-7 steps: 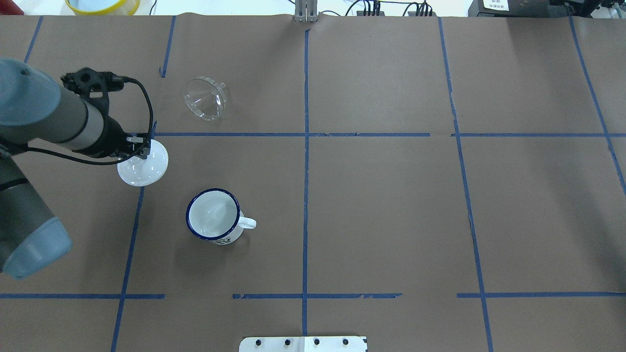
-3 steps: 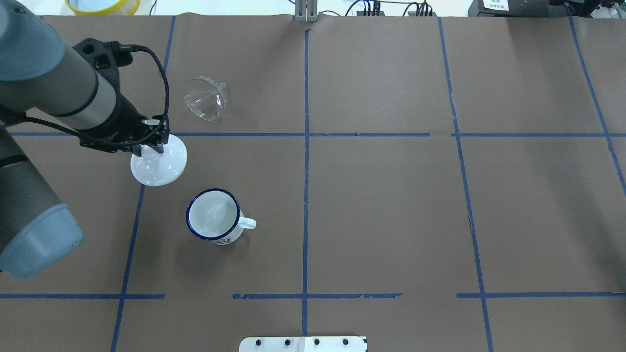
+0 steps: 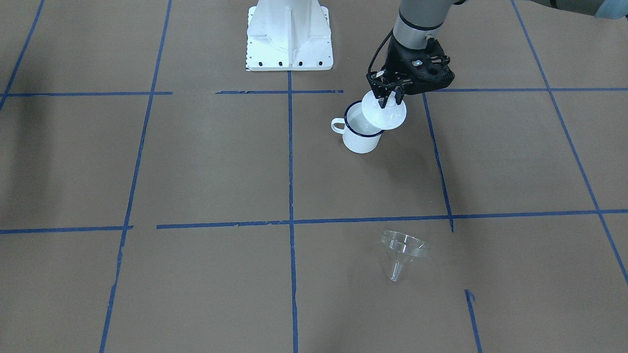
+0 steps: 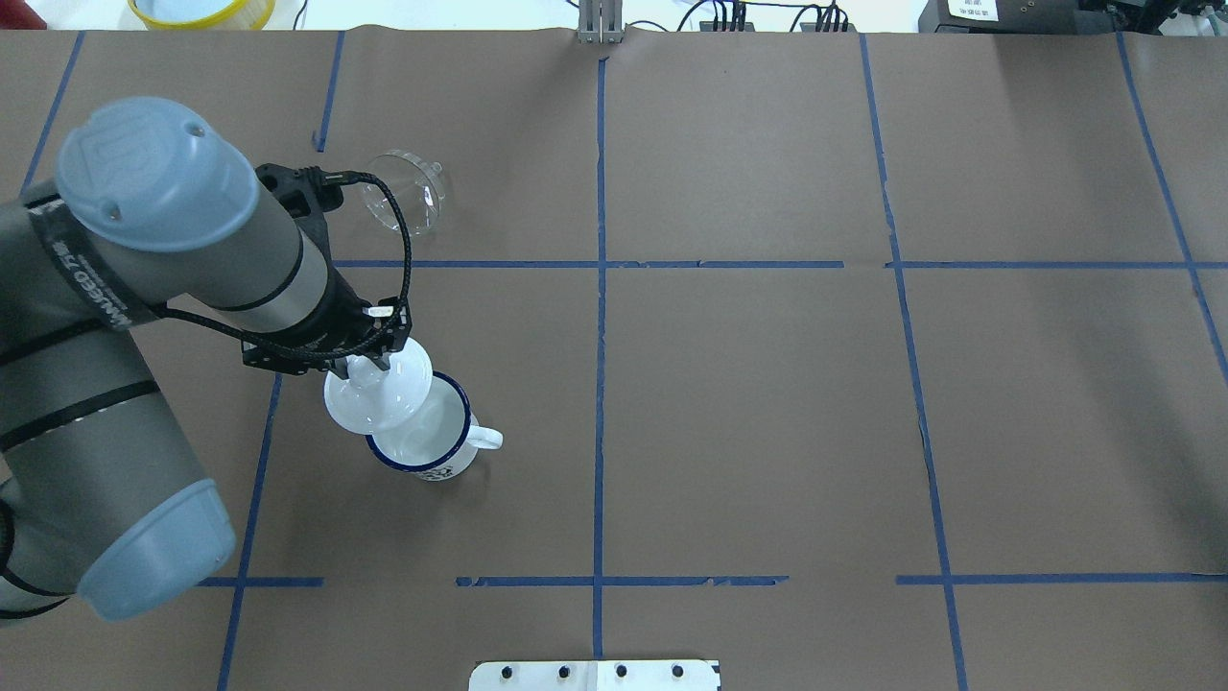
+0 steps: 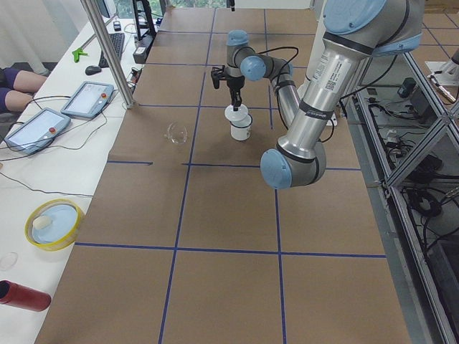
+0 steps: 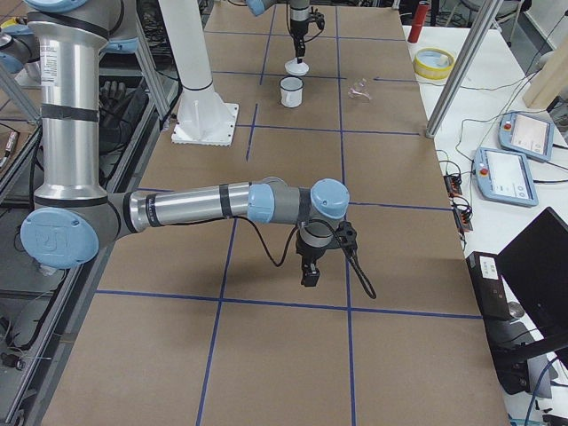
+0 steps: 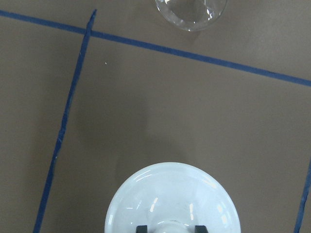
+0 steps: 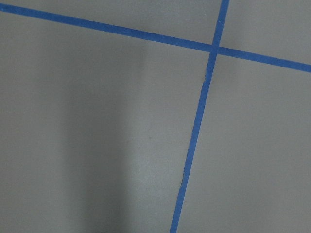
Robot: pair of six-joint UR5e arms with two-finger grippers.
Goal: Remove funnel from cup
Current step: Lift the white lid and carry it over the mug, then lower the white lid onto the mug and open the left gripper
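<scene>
The clear funnel [image 4: 403, 192] lies on its side on the brown table, apart from the cup; it also shows in the front view [image 3: 403, 247] and at the top of the left wrist view [image 7: 190, 12]. The white enamel cup [image 4: 436, 432] with a dark blue rim stands upright [image 3: 360, 137] with nothing in it. My left gripper [image 4: 369, 363] is shut on the knob of a white round lid [image 4: 379, 393] and holds it above the cup's rim, partly over it [image 3: 384, 113]. My right gripper [image 6: 311, 275] hangs low over bare table far from the cup; I cannot tell its state.
A yellow-rimmed bowl [image 4: 201, 10] sits beyond the table's far left edge. A red bottle [image 5: 21, 295] lies near it. The white robot base plate [image 3: 289, 34] is at the near edge. Blue tape lines cross the table.
My left arm has carried the lid from the table's left side rightward and nearer, until it now overlaps the cup's rim. Funnel and cup have not moved.
</scene>
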